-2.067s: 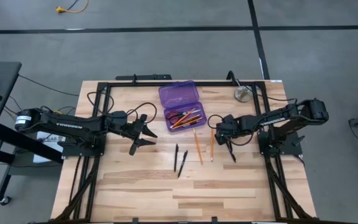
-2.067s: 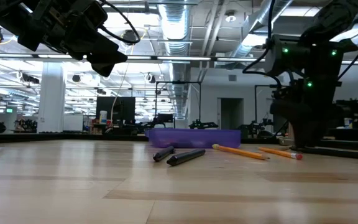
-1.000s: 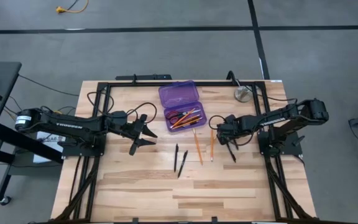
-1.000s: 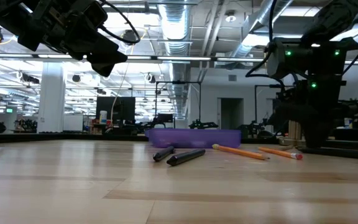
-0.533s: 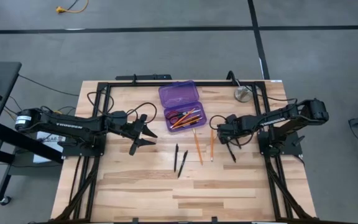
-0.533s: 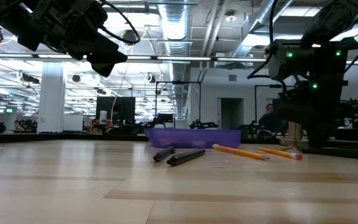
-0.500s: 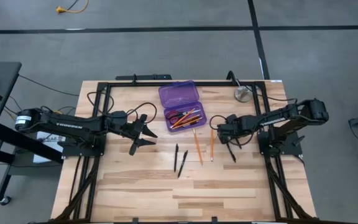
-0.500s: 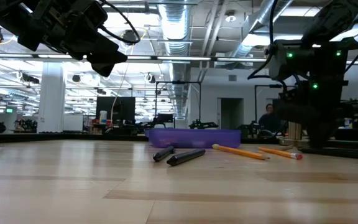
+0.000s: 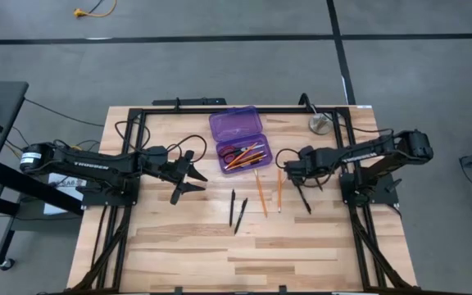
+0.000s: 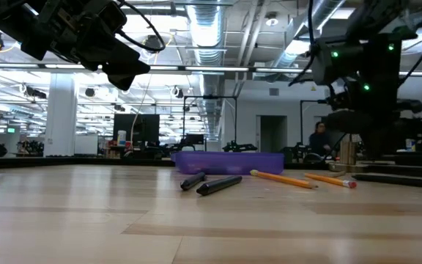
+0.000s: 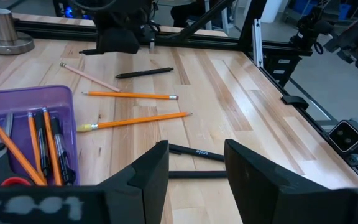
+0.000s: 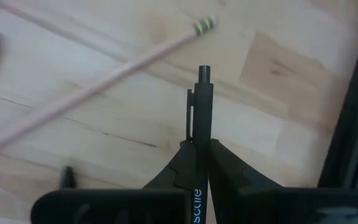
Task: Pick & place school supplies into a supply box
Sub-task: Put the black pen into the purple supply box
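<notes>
The purple supply box [image 9: 235, 123] lies open at the table's far middle. Its tray [image 11: 42, 92] holds pencils, pens and red-handled scissors [image 11: 10, 182]. Two orange pencils [image 9: 260, 192] [image 9: 279, 190] and two black pens [image 9: 232, 207] [image 9: 241, 215] lie flat on the wood near the box. A pale pencil [image 12: 104, 81] lies by my right gripper [image 9: 297, 180], which is shut on a black pen [image 9: 303, 198]. My left gripper [image 9: 188, 175] hangs open above the table, left of the box. My right gripper pinches the black pen's barrel [image 12: 197, 138] between its two fingertips, just below the clip. The fingers slant down from the far right. The clip end [image 12: 202, 78] sticks out past the fingertips. Whether the pen's other end is off the table, I cannot tell.
A round grey metal disc [image 9: 319, 124] sits at the far right corner. A black frame [image 9: 220, 109] runs along the table's edges. Bare wood [image 9: 244, 254] lies toward the near edge. A person [image 10: 319, 139] shows far back in the room.
My right gripper has gone up from the tabletop and a little to the right, and the pen's upper end has moved with it. The pencils and the two other pens have stayed where they were.
</notes>
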Robot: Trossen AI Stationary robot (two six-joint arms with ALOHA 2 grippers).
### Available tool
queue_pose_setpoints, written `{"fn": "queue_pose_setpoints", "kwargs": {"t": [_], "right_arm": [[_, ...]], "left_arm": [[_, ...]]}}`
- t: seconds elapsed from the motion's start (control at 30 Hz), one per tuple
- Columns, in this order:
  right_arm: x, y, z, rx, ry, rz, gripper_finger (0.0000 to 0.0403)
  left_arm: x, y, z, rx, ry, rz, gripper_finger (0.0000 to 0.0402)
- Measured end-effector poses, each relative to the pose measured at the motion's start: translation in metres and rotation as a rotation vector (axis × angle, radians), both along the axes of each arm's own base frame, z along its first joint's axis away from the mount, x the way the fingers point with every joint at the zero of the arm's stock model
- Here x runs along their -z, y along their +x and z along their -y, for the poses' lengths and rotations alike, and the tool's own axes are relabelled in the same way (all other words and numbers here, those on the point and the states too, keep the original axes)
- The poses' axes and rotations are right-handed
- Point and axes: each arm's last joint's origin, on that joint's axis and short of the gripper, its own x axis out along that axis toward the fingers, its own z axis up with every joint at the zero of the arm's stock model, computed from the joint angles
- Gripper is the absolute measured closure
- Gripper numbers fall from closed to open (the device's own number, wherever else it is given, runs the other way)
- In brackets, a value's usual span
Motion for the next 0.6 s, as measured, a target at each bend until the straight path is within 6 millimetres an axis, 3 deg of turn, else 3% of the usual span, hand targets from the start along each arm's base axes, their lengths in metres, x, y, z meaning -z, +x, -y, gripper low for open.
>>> {"fn": "queue_pose_setpoints", "kwargs": {"t": [0.37,0.6], "right_arm": [[-0.037,0.027,0.007,-0.141,-0.108,0.063,0.0392],[-0.061,0.046,0.03,-0.237,-0.153,0.139,0.0394]], "left_arm": [[-0.001,0.0,0.004,0.02,0.001,0.009,0.0258],[-0.003,0.001,0.011,0.047,-0.006,0.027,0.0258]]}}
